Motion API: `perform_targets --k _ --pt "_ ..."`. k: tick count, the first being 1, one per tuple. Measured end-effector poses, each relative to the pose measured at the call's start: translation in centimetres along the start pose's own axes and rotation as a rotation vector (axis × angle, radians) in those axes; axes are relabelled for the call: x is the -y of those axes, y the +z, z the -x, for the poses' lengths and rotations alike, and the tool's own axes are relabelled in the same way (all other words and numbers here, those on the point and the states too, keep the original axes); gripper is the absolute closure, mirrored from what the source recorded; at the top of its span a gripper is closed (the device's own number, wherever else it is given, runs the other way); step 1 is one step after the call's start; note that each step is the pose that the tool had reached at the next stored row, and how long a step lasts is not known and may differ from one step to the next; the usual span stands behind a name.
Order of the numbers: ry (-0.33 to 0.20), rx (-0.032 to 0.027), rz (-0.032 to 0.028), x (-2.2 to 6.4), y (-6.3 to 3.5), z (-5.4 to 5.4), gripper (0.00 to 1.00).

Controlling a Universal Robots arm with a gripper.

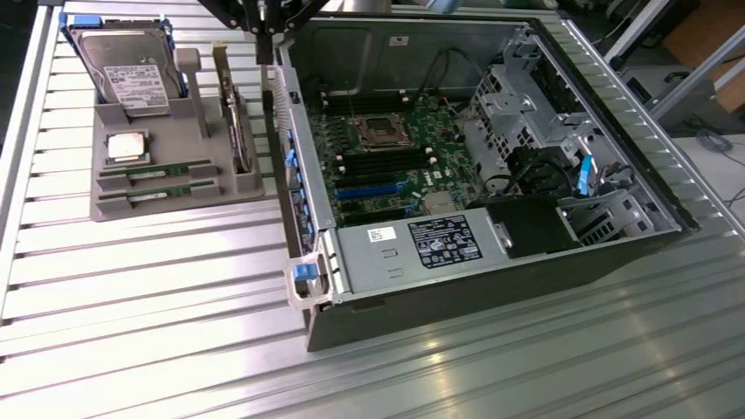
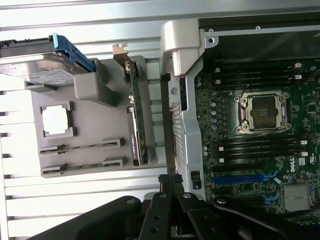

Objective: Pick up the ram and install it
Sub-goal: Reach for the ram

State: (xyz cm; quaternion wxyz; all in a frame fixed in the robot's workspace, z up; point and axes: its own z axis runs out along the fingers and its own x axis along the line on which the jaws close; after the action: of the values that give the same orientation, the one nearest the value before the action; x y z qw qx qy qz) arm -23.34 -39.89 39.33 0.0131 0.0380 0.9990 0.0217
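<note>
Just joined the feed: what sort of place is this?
Likely a robot test bench: an open computer case on a slatted metal table, beside a grey tray holding a hard drive.

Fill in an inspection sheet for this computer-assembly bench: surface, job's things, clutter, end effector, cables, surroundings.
surface: ribbed metal table, carrying a grey holder and an open computer case.
job's things: two ram sticks seated on edge in the holder; memory slots on the motherboard look empty.
clutter: hard drive, processor chip and upright expansion card, all in the holder.
end effector: shut, empty, above the gap between holder and case.
cables: black leads inside the case.
surroundings: metal framing at the exterior view's right.
</note>
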Motion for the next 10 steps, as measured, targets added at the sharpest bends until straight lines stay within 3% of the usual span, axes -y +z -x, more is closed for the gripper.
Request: perform_targets --k 10 --pt "0.000 0.0000 0.0000 0.04 -0.02 -0.56 0.89"
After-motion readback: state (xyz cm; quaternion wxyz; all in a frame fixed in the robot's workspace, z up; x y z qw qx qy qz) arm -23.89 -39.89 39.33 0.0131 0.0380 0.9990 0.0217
